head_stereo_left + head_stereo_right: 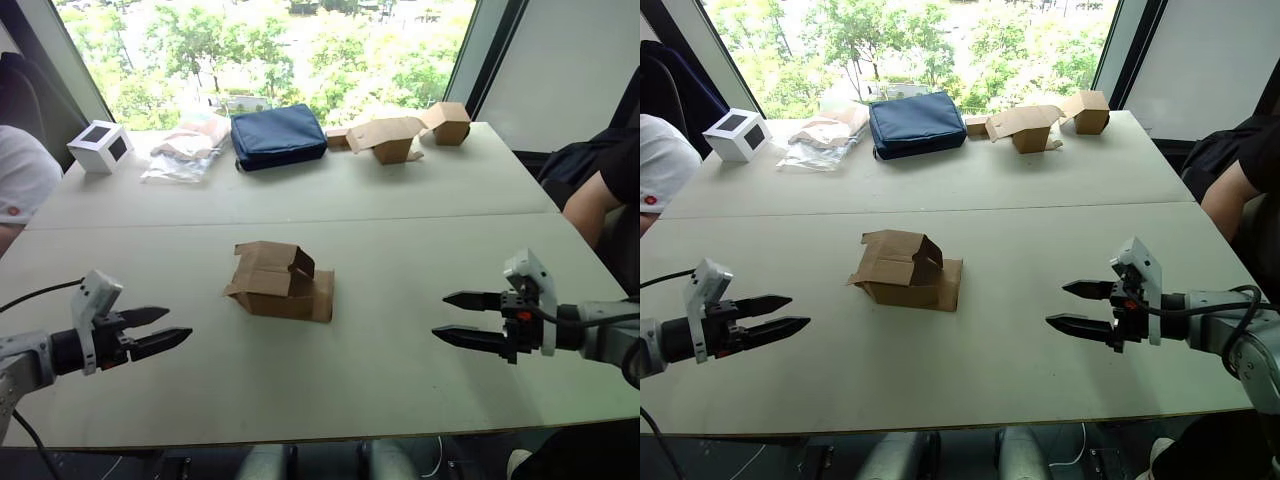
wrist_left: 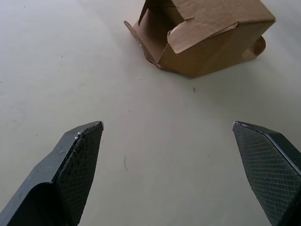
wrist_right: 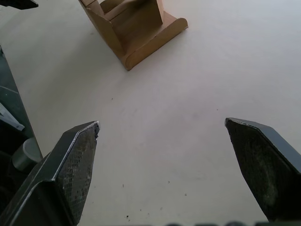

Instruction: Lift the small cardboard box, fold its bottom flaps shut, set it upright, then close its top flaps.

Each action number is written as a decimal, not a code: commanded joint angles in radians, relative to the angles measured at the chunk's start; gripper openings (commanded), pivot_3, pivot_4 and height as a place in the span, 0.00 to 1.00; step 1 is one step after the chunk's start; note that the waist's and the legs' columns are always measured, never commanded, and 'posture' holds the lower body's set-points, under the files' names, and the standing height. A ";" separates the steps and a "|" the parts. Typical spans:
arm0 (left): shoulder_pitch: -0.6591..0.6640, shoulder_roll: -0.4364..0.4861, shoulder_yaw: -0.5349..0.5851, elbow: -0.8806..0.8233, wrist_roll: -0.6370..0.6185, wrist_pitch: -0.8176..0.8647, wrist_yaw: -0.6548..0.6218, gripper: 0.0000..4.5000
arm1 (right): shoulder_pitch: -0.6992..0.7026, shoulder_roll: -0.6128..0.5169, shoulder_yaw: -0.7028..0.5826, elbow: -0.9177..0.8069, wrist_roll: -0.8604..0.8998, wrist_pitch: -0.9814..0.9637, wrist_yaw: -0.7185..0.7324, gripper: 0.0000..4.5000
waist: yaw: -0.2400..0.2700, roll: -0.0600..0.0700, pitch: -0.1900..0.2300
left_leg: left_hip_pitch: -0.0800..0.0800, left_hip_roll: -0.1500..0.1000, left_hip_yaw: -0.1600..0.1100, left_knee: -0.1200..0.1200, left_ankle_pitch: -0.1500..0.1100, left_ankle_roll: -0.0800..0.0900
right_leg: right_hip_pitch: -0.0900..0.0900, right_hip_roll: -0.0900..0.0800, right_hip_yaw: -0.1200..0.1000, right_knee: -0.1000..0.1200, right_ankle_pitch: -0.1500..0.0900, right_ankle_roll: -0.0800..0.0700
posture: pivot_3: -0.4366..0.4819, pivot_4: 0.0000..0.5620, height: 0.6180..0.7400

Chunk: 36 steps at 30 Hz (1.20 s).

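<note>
**Both end effectors released, box untouched at mid-desk**

Nearest you, the left end effector (image 1: 160, 330) and right end effector (image 1: 462, 318) hover low over the desk (image 1: 400, 390), fingers spread and holding nothing. Between them, well apart from each, the small cardboard box (image 1: 282, 283) lies on its side with loose flaps splayed. Expect it to be light, stiff along its creases, yet easily crushed or skidded on the smooth surface. Take it by opposite side walls, not by a flap. You have open room all around; the near desk edge sits well clear of both end effectors, and the clutter lies at the far side.
</note>
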 commanded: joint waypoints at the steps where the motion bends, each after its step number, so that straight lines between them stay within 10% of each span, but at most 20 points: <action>1: -0.009 0.010 0.029 -0.002 -0.008 -0.006 -0.004 1.00 | -0.022 0.008 -0.010 -0.008 0.006 -0.013 -0.003 1.00 | 0.000 0.000 0.000 | 0.000 0.000 0.000 0.000 0.000 0.000 | 0.000 0.000 0.000 0.000 0.000 0.000 | 0.48 0.27 1.00; 25: -0.058 0.012 0.038 0.028 -0.002 0.005 0.054 1.00 | -0.065 0.038 0.012 0.005 -0.045 -0.068 -0.037 1.00 | 0.000 0.000 0.000 | 0.000 0.000 0.000 0.000 0.000 0.000 | 0.000 0.000 0.000 0.000 0.001 0.001 | 0.48 0.27 1.00; 36: -0.406 0.060 -0.111 0.358 -0.170 0.379 -0.143 1.00 | -0.071 0.068 0.005 -0.255 0.013 -0.045 -0.157 1.00 | 0.005 0.000 0.000 | 0.000 0.000 -0.001 0.001 0.000 0.000 | 0.000 0.001 -0.002 0.001 0.001 0.002 | 0.48 0.27 1.00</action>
